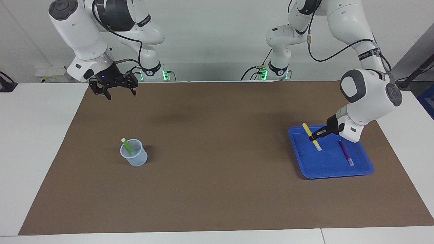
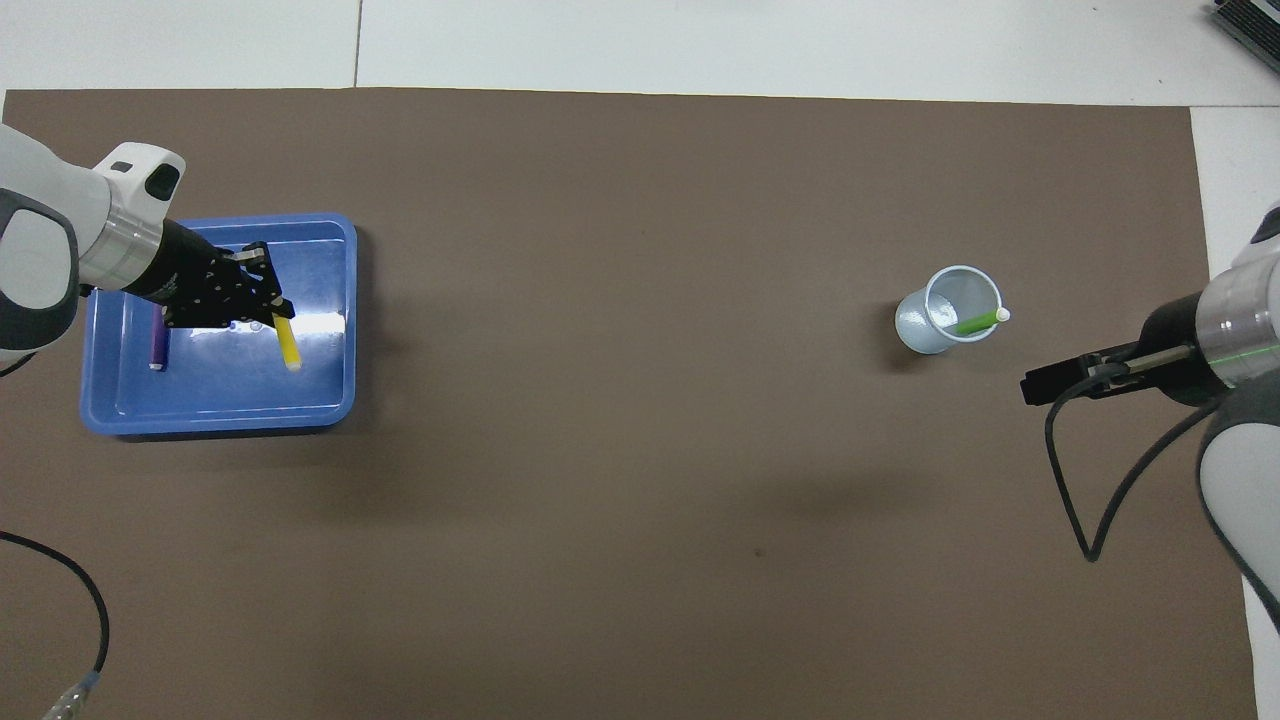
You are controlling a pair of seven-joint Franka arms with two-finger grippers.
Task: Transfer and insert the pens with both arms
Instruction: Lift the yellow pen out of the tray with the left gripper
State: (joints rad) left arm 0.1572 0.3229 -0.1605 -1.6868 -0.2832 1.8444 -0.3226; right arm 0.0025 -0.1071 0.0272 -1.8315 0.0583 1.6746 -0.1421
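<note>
A brown mat (image 1: pixel 217 162) covers the white counter (image 1: pixel 37 135). The right end effector (image 1: pixel 113 88) waits in the air above the mat's right side, fingers spread open. A light blue plastic cup (image 1: pixel 134 153) stands upright holding the green pen (image 1: pixel 126 145), tilted against the rim. Above a shallow blue tray (image 1: pixel 330 167), the left end effector (image 1: pixel 313 136) is closed around the yellow pen (image 1: pixel 312 137); the purple pen (image 1: pixel 346 152) lies flat in the tray.
</note>
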